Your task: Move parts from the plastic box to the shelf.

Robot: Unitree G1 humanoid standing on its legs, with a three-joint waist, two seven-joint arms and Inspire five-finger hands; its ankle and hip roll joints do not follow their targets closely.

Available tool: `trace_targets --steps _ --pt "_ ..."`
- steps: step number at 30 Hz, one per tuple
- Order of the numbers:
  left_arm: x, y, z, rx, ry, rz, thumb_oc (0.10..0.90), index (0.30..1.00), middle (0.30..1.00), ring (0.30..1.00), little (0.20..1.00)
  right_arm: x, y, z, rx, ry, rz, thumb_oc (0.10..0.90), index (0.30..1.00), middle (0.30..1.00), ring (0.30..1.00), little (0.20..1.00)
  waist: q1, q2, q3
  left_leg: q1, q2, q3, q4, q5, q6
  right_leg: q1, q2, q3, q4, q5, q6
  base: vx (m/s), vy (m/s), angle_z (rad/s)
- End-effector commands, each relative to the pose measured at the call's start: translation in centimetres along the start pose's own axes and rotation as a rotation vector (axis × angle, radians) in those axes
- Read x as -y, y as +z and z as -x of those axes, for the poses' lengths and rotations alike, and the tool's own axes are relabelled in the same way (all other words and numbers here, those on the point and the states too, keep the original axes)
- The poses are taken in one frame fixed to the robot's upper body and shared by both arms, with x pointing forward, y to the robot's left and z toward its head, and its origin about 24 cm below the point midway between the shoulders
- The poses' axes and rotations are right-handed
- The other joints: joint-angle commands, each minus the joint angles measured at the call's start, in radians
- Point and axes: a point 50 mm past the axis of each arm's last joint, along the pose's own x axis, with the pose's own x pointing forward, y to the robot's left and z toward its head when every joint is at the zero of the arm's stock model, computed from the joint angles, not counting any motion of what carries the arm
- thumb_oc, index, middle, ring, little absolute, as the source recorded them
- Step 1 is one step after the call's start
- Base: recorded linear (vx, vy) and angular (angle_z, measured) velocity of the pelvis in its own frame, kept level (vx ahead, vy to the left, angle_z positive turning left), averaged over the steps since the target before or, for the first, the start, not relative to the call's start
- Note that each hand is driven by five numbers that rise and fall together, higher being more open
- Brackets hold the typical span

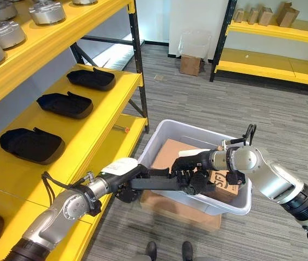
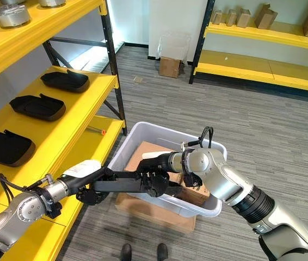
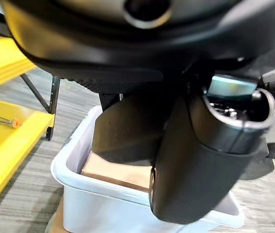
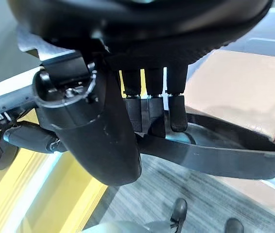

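Note:
A long, flat black part [image 1: 155,184] hangs over the near left rim of the white plastic box [image 1: 165,132], and my right hand holds it. My left hand [image 1: 125,189] is closing on its left end, and my right hand [image 1: 195,178] has its fingers [image 4: 149,114] curled over the other end [image 4: 215,155]. Brown cardboard [image 1: 168,154] lies inside the box. On the yellow shelf [image 1: 97,136] to the left, four similar black parts [image 1: 31,144] [image 1: 65,104] [image 1: 91,79] rest in a row.
Round metal parts [image 1: 48,12] stand on the upper shelf. A thin orange-tipped tool [image 1: 120,129] lies on the lower shelf near the black upright [image 1: 140,81]. The box sits on flat cardboard [image 1: 176,209]. Across the grey floor stand a small carton [image 1: 190,64] and another yellow rack [image 1: 273,68].

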Motion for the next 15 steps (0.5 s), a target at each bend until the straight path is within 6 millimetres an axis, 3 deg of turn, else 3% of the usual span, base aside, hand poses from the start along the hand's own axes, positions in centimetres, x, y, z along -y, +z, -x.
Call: trace_targets --steps 1,15 --pt "-2.4 0.9 -1.5 0.063 0.123 0.011 0.4 0.3 0.3 0.3 0.3 2.4 5.1 0.7 0.206 -0.043 0.148 0.4 0.3 0.3 0.3 0.3 -0.006 -0.007 -0.11 0.022 0.034 0.04 -0.009 -0.092 -0.012 0.003 -0.039 -0.006 0.006 -0.032 0.081 0.0 0.0 0.0" --pt "-4.3 0.6 -1.0 0.042 0.251 0.019 0.4 0.3 0.3 0.3 0.3 2.2 5.0 0.2 0.227 -0.089 0.091 0.4 0.3 0.3 0.3 0.3 0.001 -0.008 -0.119 0.023 0.034 0.034 -0.009 -0.091 -0.014 0.007 -0.04 -0.008 0.004 -0.029 0.082 0.0 -0.001 0.0"
